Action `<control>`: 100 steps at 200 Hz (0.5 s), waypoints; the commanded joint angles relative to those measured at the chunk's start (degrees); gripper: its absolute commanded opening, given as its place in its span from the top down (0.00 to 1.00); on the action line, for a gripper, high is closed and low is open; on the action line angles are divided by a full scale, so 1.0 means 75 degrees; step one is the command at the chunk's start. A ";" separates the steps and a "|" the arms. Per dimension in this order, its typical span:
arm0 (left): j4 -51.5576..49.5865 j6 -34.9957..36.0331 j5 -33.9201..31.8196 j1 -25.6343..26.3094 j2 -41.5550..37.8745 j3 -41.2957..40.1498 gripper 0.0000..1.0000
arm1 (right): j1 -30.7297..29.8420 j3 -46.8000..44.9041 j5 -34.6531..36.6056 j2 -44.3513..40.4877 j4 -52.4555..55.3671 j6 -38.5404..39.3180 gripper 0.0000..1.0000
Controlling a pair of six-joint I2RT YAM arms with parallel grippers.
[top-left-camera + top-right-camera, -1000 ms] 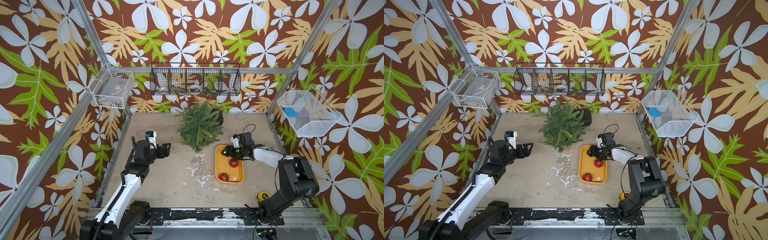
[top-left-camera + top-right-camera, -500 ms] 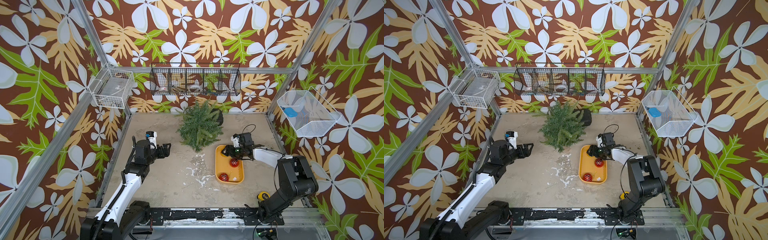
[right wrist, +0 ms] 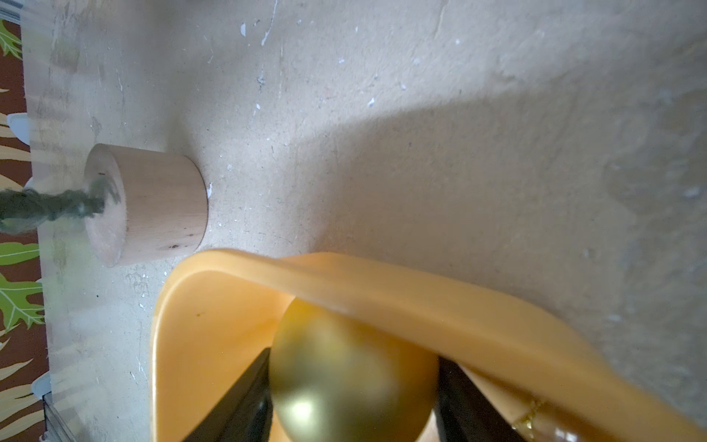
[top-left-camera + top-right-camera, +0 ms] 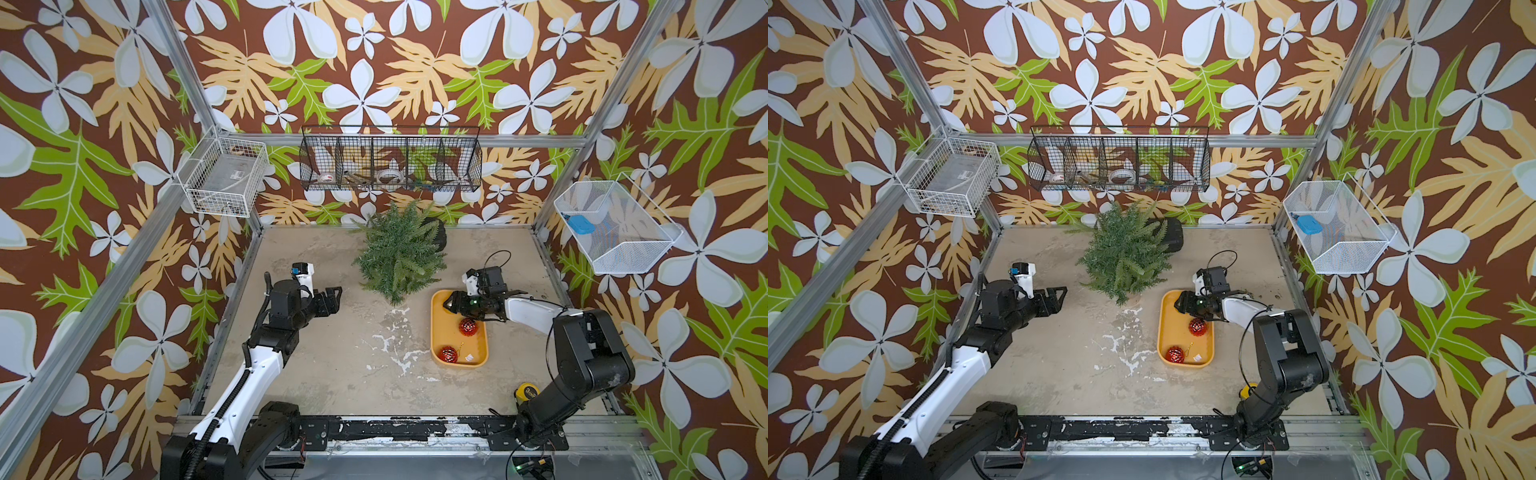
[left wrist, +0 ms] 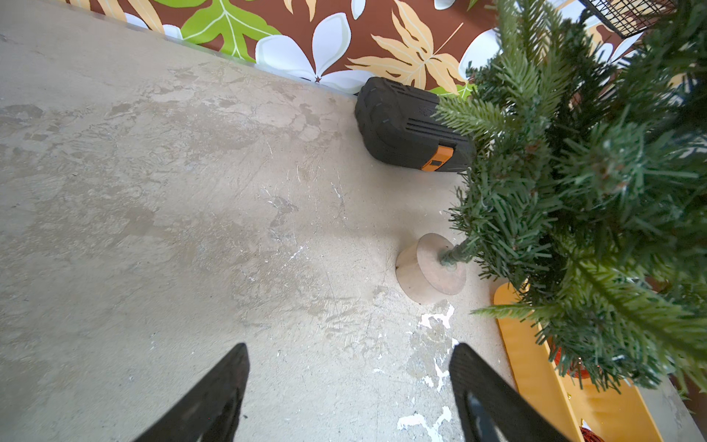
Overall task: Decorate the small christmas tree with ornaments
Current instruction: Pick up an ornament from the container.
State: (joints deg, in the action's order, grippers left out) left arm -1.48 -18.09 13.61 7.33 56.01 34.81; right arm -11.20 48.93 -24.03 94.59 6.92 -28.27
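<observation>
Over the yellow tray (image 4: 440, 332) the right gripper (image 4: 451, 302) has barely shifted, jaws now part open around the gold ornament (image 3: 352, 367), seemingly ready to grip; left gripper (image 5: 349, 348) jaws apart.

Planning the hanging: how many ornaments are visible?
3. In the yellow tray: a middle red ornament, a front red ornament, a gold ornament between the right gripper's fingers. The tree may hide others.
</observation>
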 commanded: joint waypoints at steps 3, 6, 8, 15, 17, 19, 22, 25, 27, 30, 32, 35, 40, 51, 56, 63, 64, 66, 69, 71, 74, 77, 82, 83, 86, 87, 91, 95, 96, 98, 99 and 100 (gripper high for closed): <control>0.0085 -0.0060 -0.0014 -0.0007 -0.0036 0.0000 0.16 | 0.0005 -0.0008 0.0039 -0.0103 -0.0103 -0.0017 0.39; 0.0082 -0.0061 -0.0010 -0.0005 -0.0032 0.0001 0.16 | 0.0005 -0.0008 0.0040 -0.0117 -0.0093 -0.0016 0.39; 0.0086 -0.0061 -0.0015 -0.0008 -0.0037 0.0000 0.16 | 0.0005 0.0001 0.0049 -0.0119 -0.0091 -0.0010 0.39; 0.0089 -0.0061 -0.0009 -0.0014 -0.0029 0.0009 0.16 | 0.0005 0.0010 0.0067 -0.0170 -0.0073 0.0007 0.40; 0.0085 -0.0061 -0.0009 -0.0013 -0.0027 0.0011 0.16 | 0.0005 0.0005 0.0064 -0.0179 -0.0069 0.0016 0.40; 0.0087 -0.0061 -0.0009 -0.0007 -0.0027 0.0011 0.16 | 0.0005 0.0013 0.0076 -0.0196 -0.0067 0.0019 0.40; 0.0091 -0.0061 -0.0009 -0.0011 -0.0031 0.0011 0.16 | 0.0008 0.0015 0.0075 -0.0211 -0.0048 0.0030 0.40; 0.0082 -0.0054 -0.0009 -0.0006 -0.0028 0.0011 0.16 | 0.0006 0.0026 0.0084 -0.0239 -0.0021 0.0049 0.40; 0.0083 -0.0056 -0.0009 -0.0005 -0.0027 0.0011 0.16 | 0.0005 0.0033 0.0095 -0.0261 -0.0006 0.0044 0.40; 0.0077 -0.0050 -0.0012 -0.0007 -0.0028 0.0011 0.16 | 0.0005 0.0044 0.0111 -0.0291 0.0018 0.0053 0.41; 0.0076 -0.0050 -0.0019 -0.0008 -0.0033 0.0011 0.16 | 0.0005 0.0043 0.0117 -0.0309 0.0039 0.0063 0.41; 0.0079 -0.0049 -0.0021 -0.0013 -0.0034 0.0011 0.16 | 0.0005 0.0058 0.0117 -0.0342 0.0074 0.0076 0.41; 0.0075 -0.0049 -0.0020 -0.0005 -0.0038 0.0011 0.16 | 0.0005 0.0065 0.0125 -0.0409 0.0132 0.0107 0.41; 0.0072 -0.0061 -0.0016 -0.0006 -0.0049 0.0011 0.16 | -0.0001 0.0096 0.0122 -0.0575 0.0278 0.0168 0.41; 0.0068 -0.0061 -0.0015 -0.0008 -0.0061 0.0022 0.16 | 0.0004 0.0108 0.0117 -0.0670 0.0351 0.0202 0.41; 0.0035 -0.0048 0.0001 -0.0005 -0.0074 0.0052 0.16 | 0.0005 0.0095 0.0088 -0.0832 0.0476 0.0250 0.41; 0.0028 -0.0043 0.0002 -0.0005 -0.0086 0.0061 0.16 | 0.0005 0.0096 0.0087 -0.0851 0.0492 0.0258 0.41; 0.0017 -0.0030 0.0011 -0.0005 -0.0091 0.0076 0.16 | 0.0011 0.0088 0.0087 -0.0897 0.0533 0.0278 0.41; -0.0010 -0.0026 0.0019 -0.0005 -0.0106 0.0090 0.16 | 0.0006 0.0076 0.0087 -0.0980 0.0585 0.0294 0.41; -0.0022 -0.0017 0.0024 -0.0011 -0.0114 0.0101 0.15 | 0.0005 0.0066 0.0087 -0.1029 0.0626 0.0308 0.41; -0.0046 0.0004 0.0045 -0.0015 -0.0128 0.0124 0.15 | -0.0002 0.0060 0.0089 -0.1112 0.0679 0.0331 0.41; -0.0059 0.0032 0.0068 -0.0012 -0.0142 0.0137 0.15 | 0.0004 0.0039 0.0093 -0.1195 0.0740 0.0346 0.41; -0.0081 0.0089 0.0117 -0.0001 -0.0161 0.0160 0.15 | 0.0005 0.0008 0.0088 -0.1341 0.0841 0.0389 0.41; -0.0095 0.0102 0.0124 -0.0003 -0.0164 0.0162 0.15 | 0.0005 0.0006 0.0093 -0.1374 0.0850 0.0398 0.41; -0.0105 0.0122 0.0149 -0.0005 -0.0178 0.0175 0.15 | 0.0005 -0.0012 0.0095 -0.1461 0.0918 0.0430 0.41; -0.0106 0.0130 0.0158 -0.0005 -0.0179 0.0175 0.15 | 0.0005 -0.0022 0.0091 -0.1488 0.0941 0.0436 0.41; -0.0118 0.0153 0.0182 -0.0008 -0.0198 0.0187 0.15 | 0.0011 -0.0040 0.0087 -0.1602 0.1021 0.0467 0.41; -0.0120 0.0152 0.0205 -0.0006 -0.0216 0.0180 0.15 | 0.0006 -0.0074 0.0080 -0.1736 0.1089 0.0496 0.41; -0.0120 0.0163 0.0209 -0.0006 -0.0227 0.0178 0.15 | 0.0005 -0.0077 0.0082 -0.1801 0.1136 0.0508 0.41; -0.0120 0.0171 0.0227 -0.0005 -0.0243 0.0176 0.15 | 0.0011 -0.0078 0.0085 -0.1833 0.1162 0.0510 0.41; -0.0120 0.0172 0.0238 -0.0005 -0.0246 0.0176 0.14 | 0.0008 -0.0084 0.0080 -0.1867 0.1174 0.0517 0.41; -0.0120 0.0173 0.0249 -0.0005 -0.0248 0.0176 0.14 | 0.0006 -0.0097 0.0085 -0.1930 0.1213 0.0531 0.41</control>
State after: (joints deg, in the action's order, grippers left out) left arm -2.09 -17.80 13.91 7.33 54.89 35.59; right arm -11.20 48.84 -23.73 84.25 11.40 -26.48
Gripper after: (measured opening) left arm 0.852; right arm 0.593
